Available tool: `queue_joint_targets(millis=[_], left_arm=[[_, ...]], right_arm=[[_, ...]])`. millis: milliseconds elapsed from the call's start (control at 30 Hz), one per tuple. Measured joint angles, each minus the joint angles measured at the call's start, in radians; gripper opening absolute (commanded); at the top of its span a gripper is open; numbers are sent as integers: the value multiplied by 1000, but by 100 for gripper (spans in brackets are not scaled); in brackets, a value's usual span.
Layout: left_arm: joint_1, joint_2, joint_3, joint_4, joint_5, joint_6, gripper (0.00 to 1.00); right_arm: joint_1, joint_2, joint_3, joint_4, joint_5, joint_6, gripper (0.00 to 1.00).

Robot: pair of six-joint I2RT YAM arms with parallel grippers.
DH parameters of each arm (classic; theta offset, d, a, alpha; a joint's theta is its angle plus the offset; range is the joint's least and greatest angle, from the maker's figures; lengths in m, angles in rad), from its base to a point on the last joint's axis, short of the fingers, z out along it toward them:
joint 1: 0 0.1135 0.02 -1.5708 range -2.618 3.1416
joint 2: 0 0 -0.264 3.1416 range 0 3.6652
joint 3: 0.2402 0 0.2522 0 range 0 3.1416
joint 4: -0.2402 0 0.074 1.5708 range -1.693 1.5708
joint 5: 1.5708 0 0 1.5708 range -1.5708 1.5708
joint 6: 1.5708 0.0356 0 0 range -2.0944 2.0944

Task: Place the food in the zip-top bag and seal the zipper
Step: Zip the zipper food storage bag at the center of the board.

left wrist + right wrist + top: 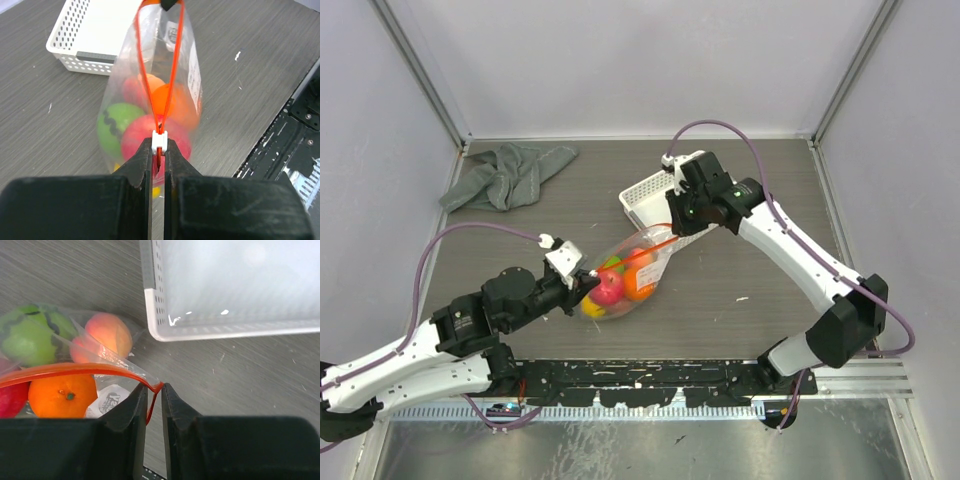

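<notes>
The zip-top bag [655, 262] lies between my two grippers, and the food is inside it. Through the plastic I see a red fruit [135, 142], a green one [114, 127], an orange one [62, 396] and a peach one [109, 333]. The orange-red zipper [174, 75] is stretched between the grippers, its two sides still apart in a long loop. My left gripper [159, 148] is shut on the zipper's white slider [159, 140] at the near end. My right gripper [154, 390] pinches the strip's far corner [159, 387], jaws nearly together.
A white lattice basket [642, 192] stands just behind the bag, close to the right gripper. A crumpled grey cloth [510, 172] lies at the back left. The black rail [650, 378] runs along the table's near edge.
</notes>
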Motion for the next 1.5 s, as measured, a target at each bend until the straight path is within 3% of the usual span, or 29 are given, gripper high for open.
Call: queue_joint_targets(millis=[433,600,800,933,1033,1100,1233,1500], left_arm=[[16,58,-10,53,-32,-26,0],[166,82,-20,97,71,-67,0],[316,135,-53,166,240,-120,0],[323,134,-56,183,291,-122,0],[323,135,-56,185,312,-120,0],[323,138,-56,188,323,-120,0],[324,146,-56,190,334,-120,0],[324,131,-56,197,340,-119,0]], right_arm=[[11,-94,13,-127,163,51,20],[11,-98,11,-138,187,56,23],[2,-114,-2,-126,166,29,40],[-3,-140,-3,-88,94,-23,47],[-3,-161,-3,-48,27,-70,60],[-3,-170,0,-16,-27,-100,61],[11,-175,8,58,-204,-193,72],[153,-230,-108,211,-477,-533,76]])
